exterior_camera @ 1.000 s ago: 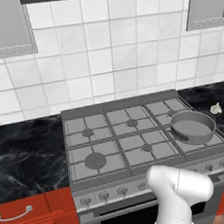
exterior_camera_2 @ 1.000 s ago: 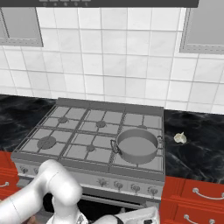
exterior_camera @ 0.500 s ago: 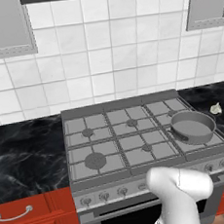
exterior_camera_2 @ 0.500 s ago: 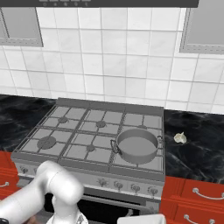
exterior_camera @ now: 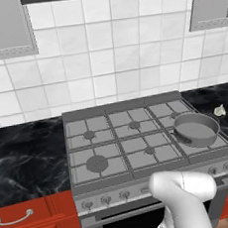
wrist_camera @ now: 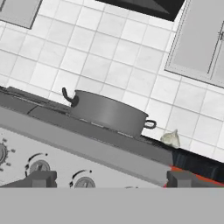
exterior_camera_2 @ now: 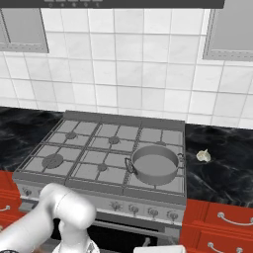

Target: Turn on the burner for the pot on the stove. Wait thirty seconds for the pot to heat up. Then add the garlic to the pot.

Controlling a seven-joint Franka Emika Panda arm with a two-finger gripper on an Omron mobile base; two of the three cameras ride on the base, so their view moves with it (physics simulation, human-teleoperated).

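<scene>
Pot [wrist_camera: 107, 113] on stove [wrist_camera: 65, 131] edge, garlic [wrist_camera: 170, 139] just beyond it; hand [wrist_camera: 111, 178] fingers spread wide before knobs [wrist_camera: 38, 166].

The stove [exterior_camera: 139, 148] carries one obstruction: the pot [exterior_camera: 196, 128] on the front right grate. The remaining five grates stand bare and passable. The knob row [wrist_camera: 39, 166] along the stove front is unobstructed ahead of the hand. The garlic [exterior_camera_2: 203, 156] lies apart on the black counter [exterior_camera_2: 217, 170] right of the stove, open on all sides. Tiled wall [exterior_camera: 110, 61] closes the rear.
</scene>
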